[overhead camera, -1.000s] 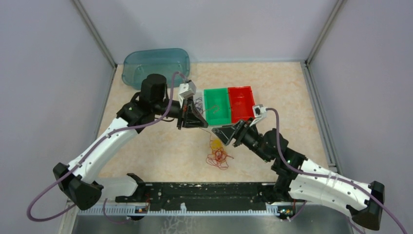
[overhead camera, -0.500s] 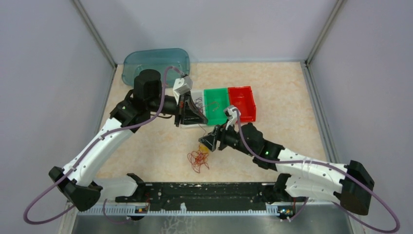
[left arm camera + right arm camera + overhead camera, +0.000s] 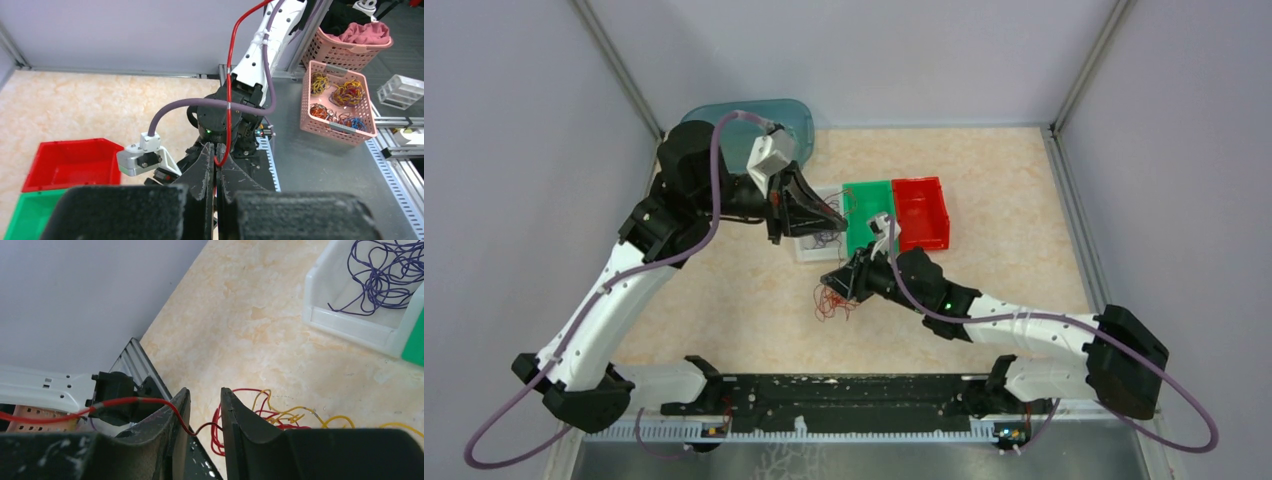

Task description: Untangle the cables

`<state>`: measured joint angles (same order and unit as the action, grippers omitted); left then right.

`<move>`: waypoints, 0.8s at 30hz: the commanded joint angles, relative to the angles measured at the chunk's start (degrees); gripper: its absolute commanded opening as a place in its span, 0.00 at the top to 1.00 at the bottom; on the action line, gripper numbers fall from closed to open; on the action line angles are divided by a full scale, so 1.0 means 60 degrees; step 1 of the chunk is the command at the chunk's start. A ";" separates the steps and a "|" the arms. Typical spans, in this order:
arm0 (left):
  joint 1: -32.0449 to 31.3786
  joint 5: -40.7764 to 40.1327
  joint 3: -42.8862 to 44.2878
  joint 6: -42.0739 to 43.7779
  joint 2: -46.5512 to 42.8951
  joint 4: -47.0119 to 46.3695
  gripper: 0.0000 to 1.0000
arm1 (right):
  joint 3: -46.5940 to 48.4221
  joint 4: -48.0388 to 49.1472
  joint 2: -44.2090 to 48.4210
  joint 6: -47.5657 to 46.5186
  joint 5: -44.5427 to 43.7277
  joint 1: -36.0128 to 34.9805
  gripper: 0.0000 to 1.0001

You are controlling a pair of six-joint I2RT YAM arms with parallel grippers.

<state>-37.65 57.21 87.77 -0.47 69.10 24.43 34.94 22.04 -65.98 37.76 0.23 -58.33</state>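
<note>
Your right arm has swung leftward over the counter (image 3: 1014,180) since a second ago, and the red and yellow clump (image 3: 832,303) has travelled left with it. Your left arm has drawn back toward the rear-left corner, near the teal tub (image 3: 796,113), so the white bin (image 3: 805,250) now shows.

Your left pincer (image 3: 216,155) hangs above that bin, its jaws pressed together on the red cable (image 3: 229,115). The cable loops out at the fingertips and climbs away across the wrist view. Below, the purple cables (image 3: 380,275) lie as a loose tangle inside the white bin, well apart from the clump.

Just right of the bin's near corner, the clump hangs above the counter, directly under and in front of your right pincer (image 3: 204,395). Its jaws stand a little apart, and a red strand (image 3: 145,400) crosses the narrow gap between them without being pinched. The yellow loops spread to the right of the fingers.

Behind that wrist sit the green bin (image 3: 871,190) and, touching it, the red bin (image 3: 922,210).
</note>
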 commanded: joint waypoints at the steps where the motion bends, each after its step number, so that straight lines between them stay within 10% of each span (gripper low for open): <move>1: -0.0068 -0.0063 0.0894 0.0037 -0.0027 -0.0512 1.00 | -0.0166 0.1168 -0.0079 0.0494 -0.0305 0.0053 0.72; 24: -0.0083 -0.1242 0.4967 -0.0261 0.0923 -0.2941 1.00 | -0.1083 0.1614 -0.1567 0.0768 -0.0694 -0.0231 0.61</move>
<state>-37.80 54.30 112.05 -3.97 74.00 12.36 29.61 29.34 -73.71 42.65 -2.33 -59.05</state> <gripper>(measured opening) 0.009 0.363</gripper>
